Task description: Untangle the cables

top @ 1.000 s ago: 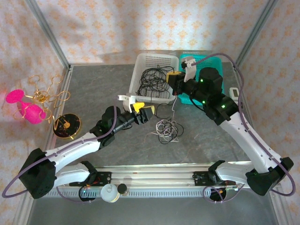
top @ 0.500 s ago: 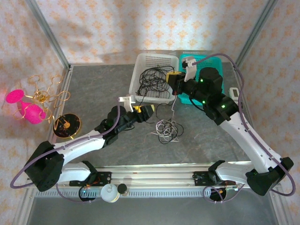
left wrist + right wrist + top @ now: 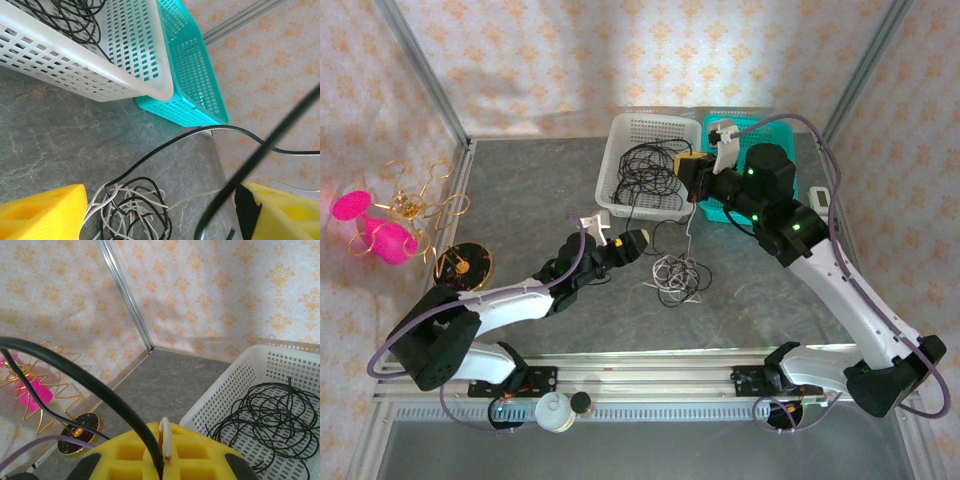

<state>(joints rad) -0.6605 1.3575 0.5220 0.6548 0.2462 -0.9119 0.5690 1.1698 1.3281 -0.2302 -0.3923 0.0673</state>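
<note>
**Grey tabletop (image 3: 520, 190): limp cords, one strand lifted**

Small tangle of thin black and white cables (image 3: 675, 275) lies between the arms. It looks light, floppy and snag-prone, so take one free strand. Right gripper (image 3: 693, 198) pinches a white strand (image 3: 689, 228), seemingly a black one too. Left gripper (image 3: 632, 243) gapes beside the tangle. Right wrist view confirms the pinch, which is indistinct overhead.

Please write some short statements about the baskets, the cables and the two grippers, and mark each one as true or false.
1. The white basket holds black cables. True.
2. In the top view, the teal basket stands left of the white basket. False: it stands on its right.
3. The right gripper is shut on a white cable. True.
4. The tangle lies inside the white basket. False: it lies on the table, in front of the baskets.
5. The left gripper is shut. False: its fingers stand wide apart.
</note>
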